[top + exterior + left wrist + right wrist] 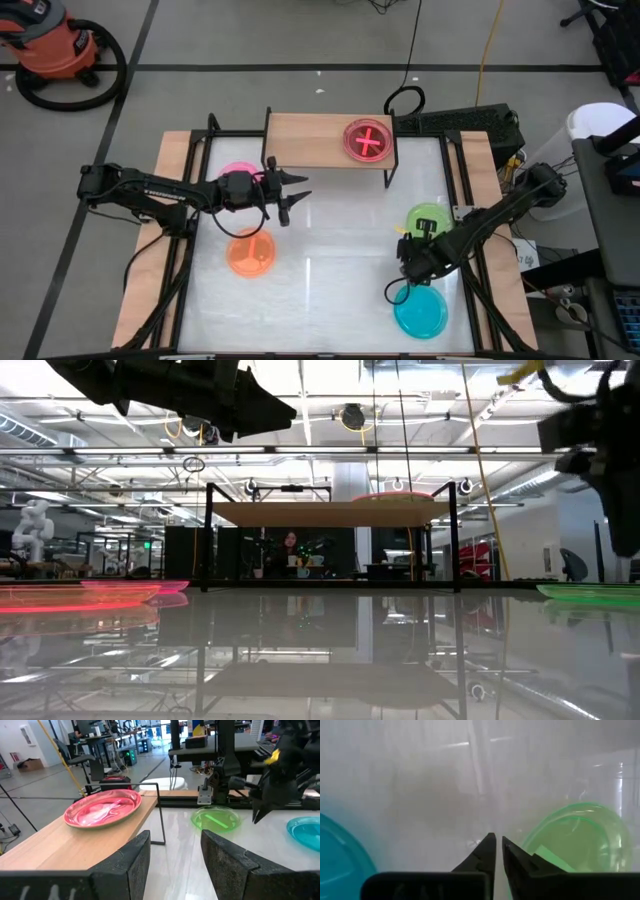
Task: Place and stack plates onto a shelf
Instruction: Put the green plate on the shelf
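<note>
The shelf (315, 140) stands at the table's far edge, and a pink plate (367, 140) rests flat on its right part. That plate (102, 808) also shows in the left wrist view. My left gripper (298, 192) hovers open and empty in front of the shelf's left half. Another pink plate (238, 173) lies under its arm, with an orange plate (250, 252) nearer. My right gripper (405, 265) is shut and points down at bare table between the green plate (428, 218) and the cyan plate (420, 312). Its fingertips (497, 840) hold nothing.
Black frame rails (190, 210) run along the table's left and right sides. A cable loop (405, 100) lies behind the shelf. The white tabletop (330, 260) between the two arms is bare. The shelf's black legs (208, 540) leave a gap beneath the board.
</note>
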